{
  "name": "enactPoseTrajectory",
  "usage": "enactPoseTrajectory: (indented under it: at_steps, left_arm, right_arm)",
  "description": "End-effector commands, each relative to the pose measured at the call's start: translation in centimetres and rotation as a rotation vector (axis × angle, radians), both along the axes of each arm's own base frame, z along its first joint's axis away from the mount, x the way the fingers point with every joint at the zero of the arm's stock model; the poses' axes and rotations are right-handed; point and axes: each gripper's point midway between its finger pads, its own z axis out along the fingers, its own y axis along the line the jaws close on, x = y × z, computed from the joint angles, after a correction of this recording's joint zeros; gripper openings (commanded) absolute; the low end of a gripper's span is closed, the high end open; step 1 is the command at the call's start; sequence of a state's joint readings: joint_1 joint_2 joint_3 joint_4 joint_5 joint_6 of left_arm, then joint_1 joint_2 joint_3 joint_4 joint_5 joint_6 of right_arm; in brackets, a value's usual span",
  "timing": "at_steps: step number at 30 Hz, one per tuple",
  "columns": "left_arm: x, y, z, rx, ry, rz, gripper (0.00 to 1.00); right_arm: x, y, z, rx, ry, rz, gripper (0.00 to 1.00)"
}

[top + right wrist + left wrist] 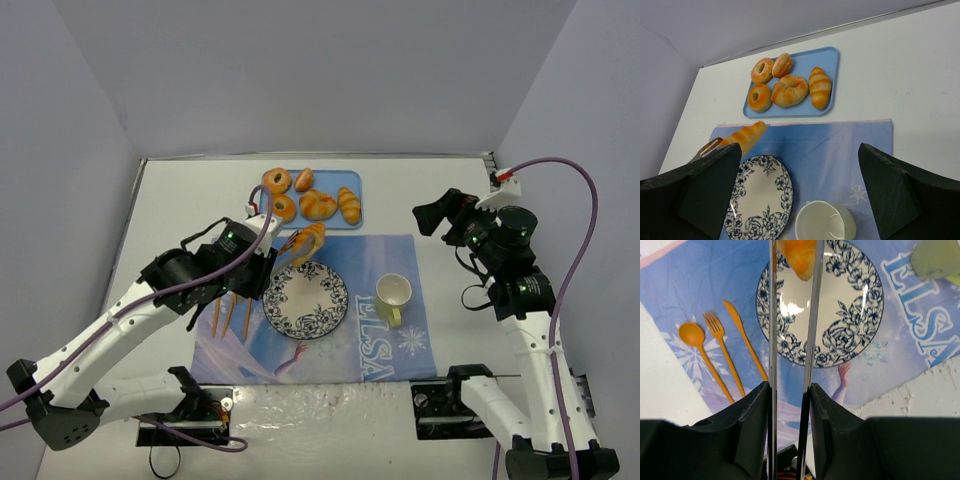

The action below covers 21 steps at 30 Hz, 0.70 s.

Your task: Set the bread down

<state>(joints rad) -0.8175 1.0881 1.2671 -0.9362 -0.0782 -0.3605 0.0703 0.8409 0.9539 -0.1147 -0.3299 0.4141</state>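
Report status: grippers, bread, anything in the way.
Left gripper shut on tongs; right gripper open, empty. Bread roll pinched in tongs at far rim of plate, not yet down. Cup, cutlery off to the sides.

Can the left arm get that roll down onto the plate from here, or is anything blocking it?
Probably yes: the left end effector grips tongs holding the roll just over the plate's far rim, and the plate is bare.

Left arm point(130, 315) extended forward, left pincer point(790, 392) clamped on tongs point(812, 330) (nearly closed), right pincer point(799, 150) spread wide
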Motion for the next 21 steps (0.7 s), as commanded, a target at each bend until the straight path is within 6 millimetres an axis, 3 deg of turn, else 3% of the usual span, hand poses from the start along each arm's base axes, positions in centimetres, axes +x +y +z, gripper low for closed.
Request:
enactPoseTrajectory:
  at_steps: [1,15,21]
  left_arm:
    - [-1.0,-0.3,-0.3,-0.051,0.016,-0.002,0.00]
    - [-2.5,-0.4,-3.6,-0.056,0.091,0.011,0.00]
    - [-2.8,-0.4,-4.3,-0.042,0.108,0.011,0.11]
  right_arm:
    - [1.0,0.2,3.8,-0.002,-0.133,0.002,1.00]
    - [1.2,0.6,3.6,-0.007,-0.125,0.007,1.00]
    - [1.2,0.6,3.2,-0.008,-0.118,0.006,1.00]
